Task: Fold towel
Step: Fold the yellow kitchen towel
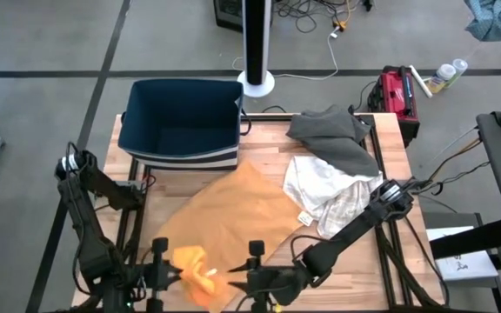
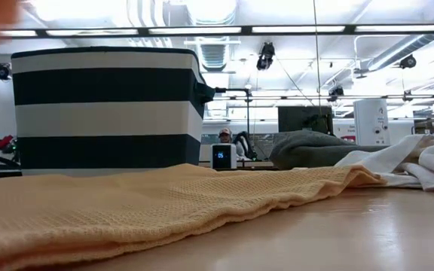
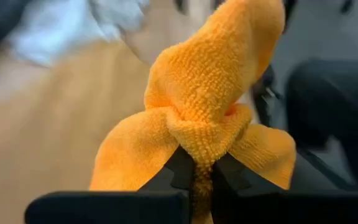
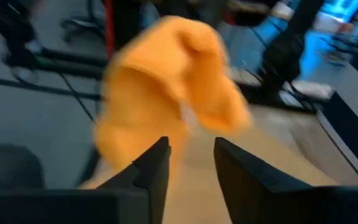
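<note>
Gripping a small, bright orange towel [image 1: 233, 213], our left gripper [image 1: 174, 276] sits at about seven o'clock on the bench [image 1: 272, 148]; its jaws are clamped together on a bunched peak of terry cloth, plain in the left wrist view. Just beside it, at six o'clock, our right gripper [image 1: 233, 283] faces the same raised bunch with jaws apart and nothing between them that we can see; the cloth hangs just ahead of its fingertips [image 4: 160, 155].

We judge this the first step of the fold: the small towel is lifted, the second grasp not yet made. Next, we think, the right jaws should close on the near edge beside the left hold, so both arms can carry that edge across toward twelve o'clock without the cloth twisting.

Beyond the grippers another, paler orange cloth lies spread flat over the bench's centre. Farther, around two o'clock, a white cloth [image 1: 324, 191] touches its far edge, with a grey cloth [image 1: 333, 135] behind that. At eleven o'clock stands the striped navy bin [image 1: 181, 122].
</note>
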### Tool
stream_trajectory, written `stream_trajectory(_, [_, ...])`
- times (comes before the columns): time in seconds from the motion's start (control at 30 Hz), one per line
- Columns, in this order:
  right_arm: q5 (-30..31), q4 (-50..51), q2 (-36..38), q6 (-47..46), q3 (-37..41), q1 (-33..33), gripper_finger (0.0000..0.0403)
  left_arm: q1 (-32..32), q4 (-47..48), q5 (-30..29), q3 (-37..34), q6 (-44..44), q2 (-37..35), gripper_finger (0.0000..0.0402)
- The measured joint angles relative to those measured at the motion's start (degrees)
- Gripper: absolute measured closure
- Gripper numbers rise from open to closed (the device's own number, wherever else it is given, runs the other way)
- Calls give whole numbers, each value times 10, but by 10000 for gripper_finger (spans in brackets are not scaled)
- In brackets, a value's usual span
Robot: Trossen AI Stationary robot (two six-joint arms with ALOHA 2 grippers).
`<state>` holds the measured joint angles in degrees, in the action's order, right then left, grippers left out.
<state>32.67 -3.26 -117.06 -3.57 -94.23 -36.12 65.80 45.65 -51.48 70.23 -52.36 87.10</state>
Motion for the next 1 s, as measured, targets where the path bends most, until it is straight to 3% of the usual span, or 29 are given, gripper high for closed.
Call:
stream_trajectory(0.13, [-12, -2, -6, 17, -25, 4, 224, -26, -26, -66, -4, 52, 0, 390])
stream_trajectory(0.37, [-10, -5, -22, 64, -60, 28, 158, -83, -121, -84, -7, 155, 2, 388])
stream_trajectory(0.53, [18, -2, -28, 30, -70, 46, 138, -114, -193, -76, -10, 241, 2, 387])
stream_trajectory(0.73, [21, 2, -27, 34, -79, 44, 169, -116, -208, -58, -17, 245, 2, 380])
stream_trajectory(1.0, [21, 0, -27, 29, -86, 46, 275, -116, -275, -27, -37, 279, 3, 378])
